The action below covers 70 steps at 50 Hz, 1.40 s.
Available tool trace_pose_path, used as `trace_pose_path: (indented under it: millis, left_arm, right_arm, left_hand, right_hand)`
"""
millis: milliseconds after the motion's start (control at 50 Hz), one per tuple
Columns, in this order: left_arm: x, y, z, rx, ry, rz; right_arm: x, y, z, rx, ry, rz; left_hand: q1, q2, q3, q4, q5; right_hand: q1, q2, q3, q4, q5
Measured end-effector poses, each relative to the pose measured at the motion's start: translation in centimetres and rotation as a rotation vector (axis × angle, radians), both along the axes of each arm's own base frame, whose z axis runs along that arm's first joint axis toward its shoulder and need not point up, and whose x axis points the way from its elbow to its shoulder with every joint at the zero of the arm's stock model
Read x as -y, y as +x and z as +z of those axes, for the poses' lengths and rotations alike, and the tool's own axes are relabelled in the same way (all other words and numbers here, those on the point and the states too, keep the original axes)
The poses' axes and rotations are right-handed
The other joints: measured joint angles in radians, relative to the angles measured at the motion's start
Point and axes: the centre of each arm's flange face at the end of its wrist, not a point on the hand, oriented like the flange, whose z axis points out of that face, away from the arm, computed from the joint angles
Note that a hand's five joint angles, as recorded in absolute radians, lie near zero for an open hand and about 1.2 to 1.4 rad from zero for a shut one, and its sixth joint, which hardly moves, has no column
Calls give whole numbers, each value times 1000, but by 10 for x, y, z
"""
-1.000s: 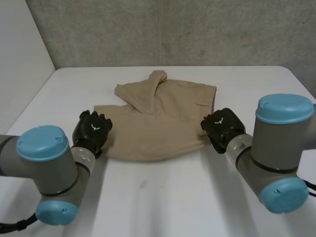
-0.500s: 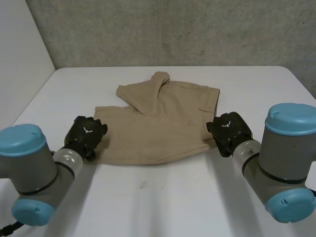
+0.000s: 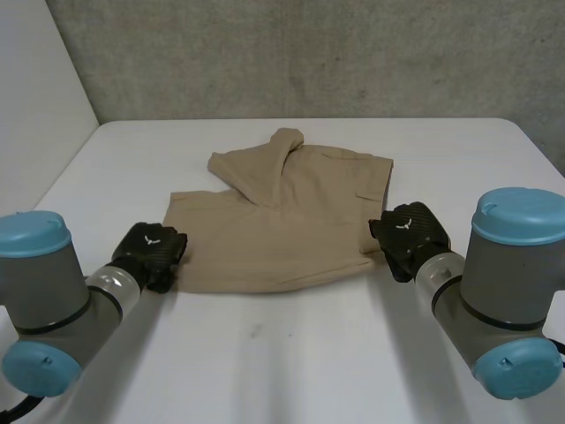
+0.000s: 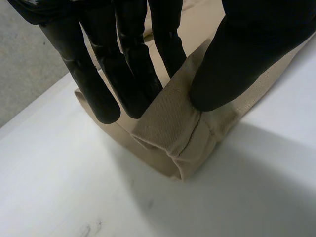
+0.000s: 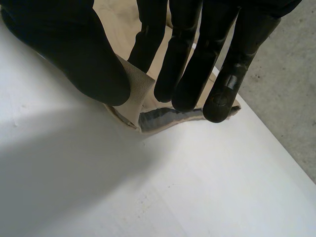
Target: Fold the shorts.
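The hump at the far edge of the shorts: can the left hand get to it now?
Probably not yet: the left hand pinches a near corner of the shorts; otherwise nothing blocks the hump.

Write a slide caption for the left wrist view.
Left hand pinching a hemmed corner of the beige shorts on the white table.

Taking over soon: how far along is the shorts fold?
Still under way: a far flap of the shorts already lies folded over. In hand: the left hand pinches the near left corner, the right hand the near right corner. Left, likely: pulling that near edge toward me to spread the shorts out.
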Motion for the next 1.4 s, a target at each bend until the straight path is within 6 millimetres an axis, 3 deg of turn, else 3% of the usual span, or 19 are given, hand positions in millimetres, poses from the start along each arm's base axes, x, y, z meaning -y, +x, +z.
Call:
trace_pose_path:
  millis: [120, 320, 420, 500, 540, 580, 600, 740, 860, 900, 980, 1080, 1120, 1180, 1200, 1240, 1320, 1340, 1400]
  left_arm:
    - [-17, 3, 14, 50, 61, 4]
    - [-81, 20, 60, 136, 253, 17]
    - [-118, 24, 76, 145, 273, -16]
    - [-134, 25, 83, 144, 262, -37]
    - [-149, 25, 87, 144, 262, -67]
    - [-151, 25, 88, 144, 264, -74]
    - [-167, 22, 90, 143, 290, -126]
    - [-191, 15, 94, 124, 357, -249]
    - [-173, 5, 97, 79, 262, -265]
    - [-156, -1, 97, 59, 181, -256]
    - [-127, -8, 105, 25, 40, -231]
    - [-90, -11, 119, -18, -123, -180]
    - [-60, -15, 123, -38, -202, -150]
    - [-54, -16, 122, -40, -214, -145]
    - [-26, -22, 114, -45, -241, -133]
    - [-22, -23, 112, -45, -242, -132]
    - [5, -31, 91, -36, -218, -131]
    - [23, -38, 68, -21, -171, -129]
    - [34, -43, 52, -9, -134, -130]
  right_arm:
    - [0, 0, 4, 3, -9, 1]
    - [-7, -3, 21, -42, 1, 19]
    - [-25, -12, 33, -164, 67, 58]
    - [-40, -20, 35, -261, 128, 95]
    - [-59, -29, 35, -366, 201, 143]
    - [-62, -31, 35, -385, 214, 154]
    - [-79, -39, 35, -457, 265, 198]
    - [-91, -52, 38, -484, 294, 226]
    - [-79, -54, 38, -406, 269, 216]
    - [-73, -52, 36, -361, 247, 207]
    - [-67, -48, 31, -313, 229, 193]
    - [-64, -45, 25, -292, 231, 185]
    - [-63, -45, 21, -292, 240, 183]
    - [-63, -45, 20, -294, 245, 182]
    - [-63, -45, 16, -301, 259, 179]
    - [-64, -45, 15, -302, 261, 179]
    - [-64, -46, 12, -309, 272, 178]
    - [-64, -46, 10, -312, 278, 178]
    - [-64, -46, 10, -312, 277, 178]
  left_hand:
    - [0, 6, 5, 4, 0]
    - [0, 7, 7, 4, 0]
    - [0, 7, 7, 4, 0]
    - [0, 7, 7, 4, 0]
    - [0, 8, 7, 4, 0]
    - [0, 8, 7, 4, 0]
    - [0, 8, 7, 4, 15]
    - [0, 8, 12, 4, 15]
    - [-61, -42, -39, -46, -34]
    - [-539, -488, -479, -493, -469]
    - [-764, -802, -788, -811, -769]
    - [-802, -866, -853, -872, -830]
    - [-817, -881, -868, -883, -844]
    - [-817, -880, -868, -882, -841]
    - [-817, -880, -868, -882, -841]
    - [-817, -880, -868, -882, -841]
    - [-793, -840, -839, -849, -799]
    - [-758, -806, -799, -807, -759]
    - [-743, -788, -781, -789, -741]
  right_hand:
    - [0, 0, 0, 0, 0]
    - [0, 0, 0, 0, 0]
    - [0, 0, 0, 0, 0]
    - [0, 0, 0, 0, 0]
    - [0, 0, 0, 0, 0]
    - [0, 0, 0, 0, 0]
    - [0, 0, 0, 0, 0]
    - [0, 0, 0, 0, 0]
    - [-1, 0, 0, 0, 0]
    - [-1, 0, 0, 0, 0]
    - [-1, 0, 0, 0, 1]
    - [-1, 0, 0, 0, 8]
    - [-1, 0, 0, 0, 10]
    - [-1, 0, 0, 0, 10]
    - [-1, 0, 0, 0, 10]
    - [-1, 0, 0, 0, 10]
    - [-1, 0, 0, 0, 13]
    - [-1, 0, 0, 0, 13]
    - [-1, 0, 0, 0, 13]
